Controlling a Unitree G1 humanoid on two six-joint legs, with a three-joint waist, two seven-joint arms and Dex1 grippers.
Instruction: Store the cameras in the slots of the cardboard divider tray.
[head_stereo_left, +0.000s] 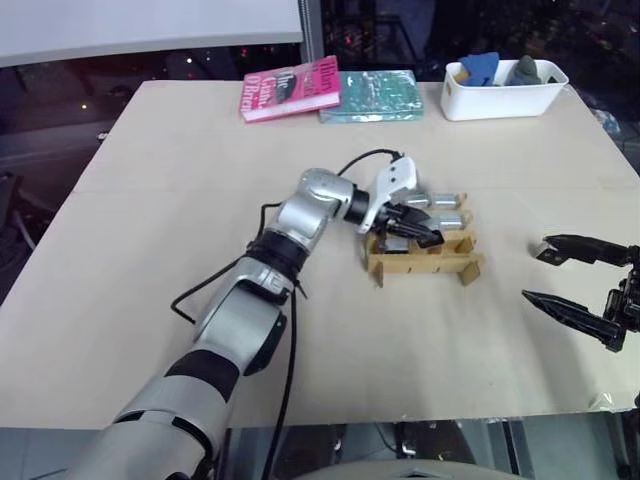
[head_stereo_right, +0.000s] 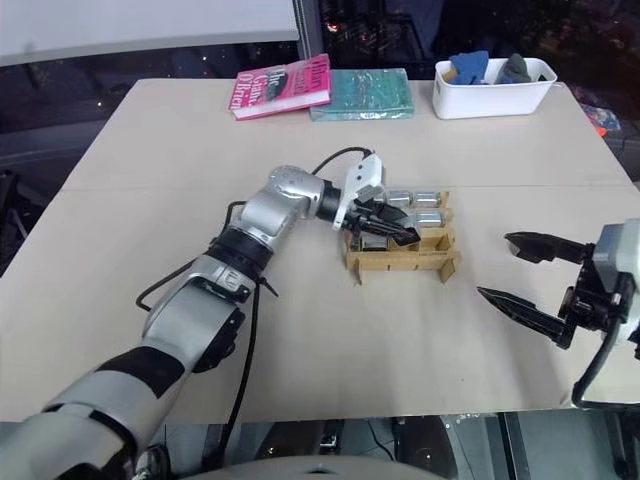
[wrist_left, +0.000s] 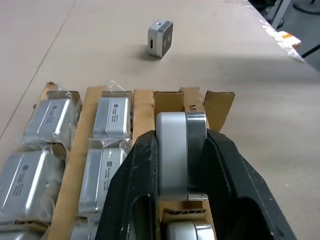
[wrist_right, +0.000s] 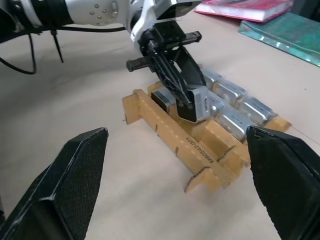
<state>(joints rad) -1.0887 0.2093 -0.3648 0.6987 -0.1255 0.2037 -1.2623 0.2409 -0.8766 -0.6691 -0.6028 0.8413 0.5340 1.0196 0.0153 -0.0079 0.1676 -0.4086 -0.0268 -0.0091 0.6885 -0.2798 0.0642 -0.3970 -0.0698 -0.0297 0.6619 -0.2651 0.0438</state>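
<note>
Left gripper (wrist_left: 182, 165) is clamping a camera (wrist_left: 179, 150) over the cardboard divider tray (head_stereo_left: 425, 262); right gripper (head_stereo_left: 575, 282) is hanging spread wide, well right of it.

Pink book (head_stereo_left: 291, 87): cover text partly legible; tray (wrist_right: 186, 148) print roughly readable.

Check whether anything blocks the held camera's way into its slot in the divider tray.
Nothing visible does. The left gripper holds the camera right above an open slot in the near row of the cardboard divider tray; neighbouring cameras sit in other slots.
</note>
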